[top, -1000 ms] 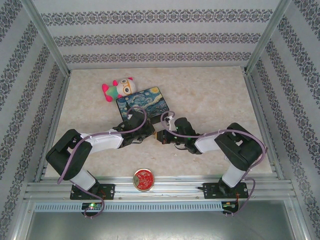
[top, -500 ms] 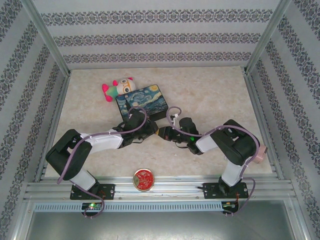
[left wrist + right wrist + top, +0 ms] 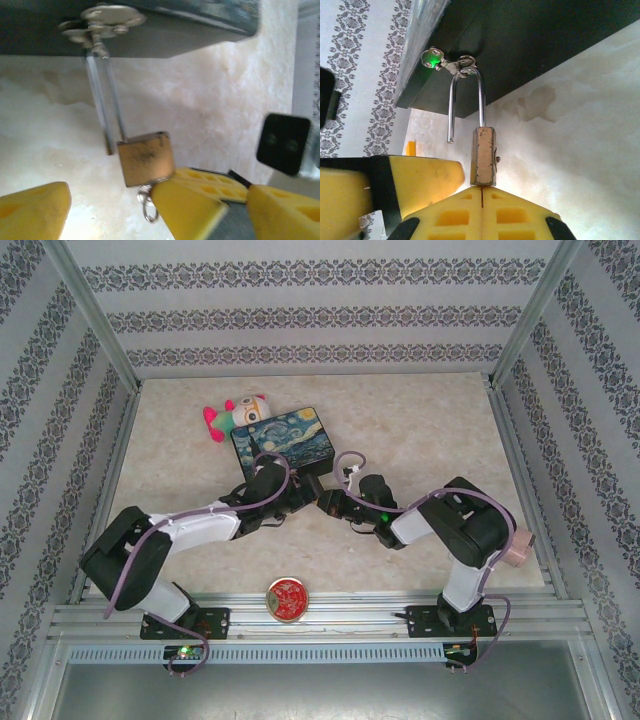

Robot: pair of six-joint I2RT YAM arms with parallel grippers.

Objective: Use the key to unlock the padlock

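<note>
At the bottom centre of the overhead view, a round red tin (image 3: 287, 599), well apart from both arms. Higher up, mid-frame, the left gripper (image 3: 300, 492) and the right gripper (image 3: 326, 502), nose to nose over the pale table (image 3: 430, 430), just under the lower right corner of the painted tin (image 3: 285, 440).

In the right wrist view, bottom centre: the right gripper's yellow pads (image 3: 470, 197), pressed flat together along one seam and butting against the underside of the padlock (image 3: 483, 156) (contents of that seam hidden). Just left of that, a yellow finger of the left gripper, close beside the brass body.

In the left wrist view, lower left and lower right corners: the left gripper's own fingers (image 3: 32, 210), spread wide, grasping nothing, with the padlock's body at mid-frame between them. Below the body, a small wire ring (image 3: 147, 207) beside the right gripper's tip.

Higher in both wrist frames, the thin silvery shackle (image 3: 482, 100), hooked through a small metal loop (image 3: 465, 61) on the dark side wall of the painted tin, with one leg seated in the brass body and the other ending free beside it, out of its hole.

Farthest back, upper left of the overhead view, a plush toy (image 3: 235, 418) just beside the painted tin's far left corner
</note>
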